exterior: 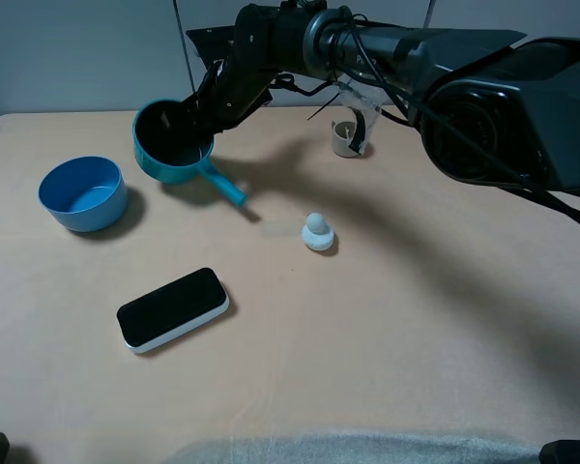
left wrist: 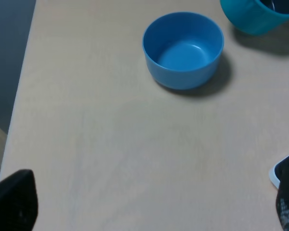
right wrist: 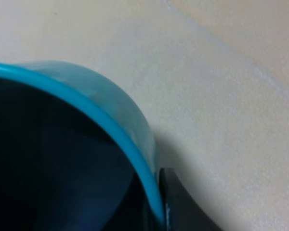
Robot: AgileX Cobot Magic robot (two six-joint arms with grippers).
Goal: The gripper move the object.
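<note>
The teal saucepan (exterior: 170, 150) with a dark inside is at the table's back left, its stick handle (exterior: 224, 186) pointing toward the front right. My right gripper (exterior: 199, 118) reaches across from the right and is shut on the pan's right rim. In the right wrist view one black finger (right wrist: 179, 204) presses the outside of the teal wall (right wrist: 111, 110); the other finger is hidden inside. I cannot tell whether the pan rests on the table. My left gripper (left wrist: 149, 216) is open and empty over bare table, only its finger edges showing.
A handleless lighter-blue bowl (exterior: 82, 193) stands left of the pan and shows in the left wrist view (left wrist: 183, 50). A black phone (exterior: 172, 309) lies front left. A small white figure (exterior: 317, 232) stands mid-table, and a beige cup (exterior: 350, 135) stands at the back.
</note>
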